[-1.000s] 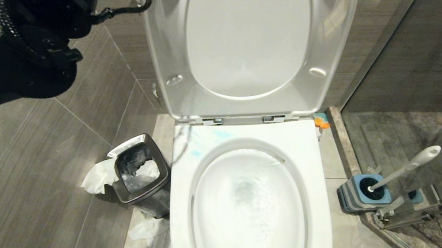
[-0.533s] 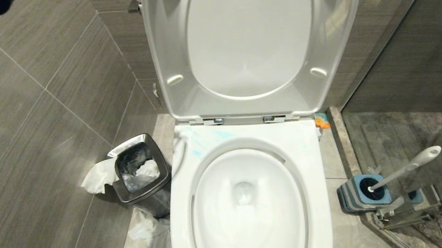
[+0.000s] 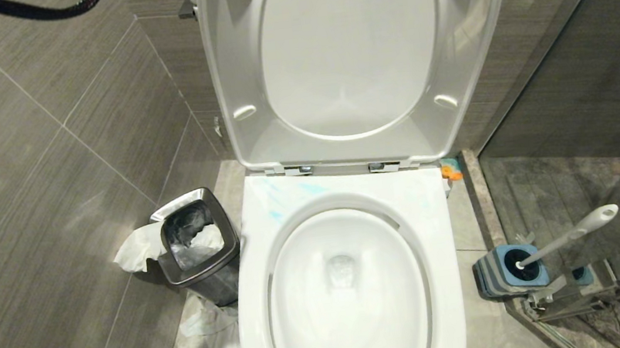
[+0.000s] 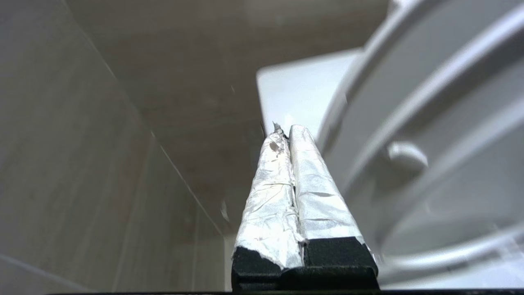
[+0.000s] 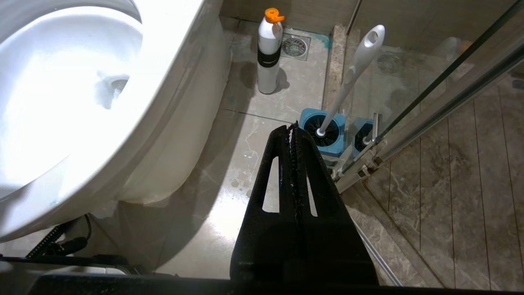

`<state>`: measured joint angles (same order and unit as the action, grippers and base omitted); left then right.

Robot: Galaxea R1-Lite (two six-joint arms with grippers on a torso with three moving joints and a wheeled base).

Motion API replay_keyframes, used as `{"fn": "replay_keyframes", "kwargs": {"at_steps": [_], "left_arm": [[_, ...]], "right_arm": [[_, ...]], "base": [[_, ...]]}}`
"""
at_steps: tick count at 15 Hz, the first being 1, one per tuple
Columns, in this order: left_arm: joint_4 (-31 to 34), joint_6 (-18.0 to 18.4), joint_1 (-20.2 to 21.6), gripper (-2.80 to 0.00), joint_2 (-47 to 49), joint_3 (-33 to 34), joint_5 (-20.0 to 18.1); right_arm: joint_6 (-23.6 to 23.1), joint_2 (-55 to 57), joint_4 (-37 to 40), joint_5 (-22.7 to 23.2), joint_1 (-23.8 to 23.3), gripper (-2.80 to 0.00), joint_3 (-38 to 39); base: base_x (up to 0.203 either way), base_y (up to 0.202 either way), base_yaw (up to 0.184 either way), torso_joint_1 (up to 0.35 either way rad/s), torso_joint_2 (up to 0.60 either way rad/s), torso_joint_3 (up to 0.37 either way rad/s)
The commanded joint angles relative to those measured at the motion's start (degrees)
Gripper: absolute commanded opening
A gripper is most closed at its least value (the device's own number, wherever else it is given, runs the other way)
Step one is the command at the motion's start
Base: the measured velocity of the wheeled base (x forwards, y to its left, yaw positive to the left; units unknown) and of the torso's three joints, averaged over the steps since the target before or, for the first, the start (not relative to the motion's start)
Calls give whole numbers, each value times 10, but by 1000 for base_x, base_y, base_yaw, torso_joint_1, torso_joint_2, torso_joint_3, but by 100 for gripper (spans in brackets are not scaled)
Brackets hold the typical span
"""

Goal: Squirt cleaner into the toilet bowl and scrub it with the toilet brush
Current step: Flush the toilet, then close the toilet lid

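Pincers: right pincer (image 5: 294, 130) clenched, empty, low beside the toilet bowl (image 3: 432, 206); left pincer (image 4: 286, 133) clenched, empty, by the raised lid (image 3: 350, 45). Toilet brush (image 3: 574, 233) in its holder (image 3: 503, 274) on the floor. Cleaner (image 3: 276, 213) smeared on the rim. Water looks clear; scrubbing judged done.

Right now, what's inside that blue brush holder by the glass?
The blue brush holder holds the toilet brush: black bristles fill its opening, white handle leaning out. The holder's bottom is hidden beneath them.
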<state>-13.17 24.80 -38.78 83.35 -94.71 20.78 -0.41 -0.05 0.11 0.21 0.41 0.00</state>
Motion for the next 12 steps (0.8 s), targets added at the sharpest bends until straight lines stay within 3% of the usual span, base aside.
{"fn": "replay_keyframes", "kwargs": {"at_steps": [1, 4, 7, 9, 10, 12], "left_arm": [[98, -57, 3, -280, -22, 1, -10], [139, -172, 38, -280, 9, 2, -78], [119, -273, 122, -280, 45, -9, -130], [101, -332, 185, -280, 70, -52, -158], [93, -356, 227, -280, 85, -77, -186], [42, -419, 311, -280, 124, -128, -287]], "right_arm": [[0, 0, 0, 1, 0, -280, 0], [0, 0, 0, 1, 0, -280, 0], [0, 0, 0, 1, 0, -280, 0], [0, 0, 0, 1, 0, -280, 0], [0, 0, 0, 1, 0, -280, 0], [0, 0, 0, 1, 0, -280, 0]], "base": [[0, 0, 0, 0, 0, 0], [0, 0, 0, 0, 0, 0], [0, 0, 0, 0, 0, 0], [0, 0, 0, 0, 0, 0], [0, 0, 0, 0, 0, 0], [0, 0, 0, 0, 0, 0]]}}
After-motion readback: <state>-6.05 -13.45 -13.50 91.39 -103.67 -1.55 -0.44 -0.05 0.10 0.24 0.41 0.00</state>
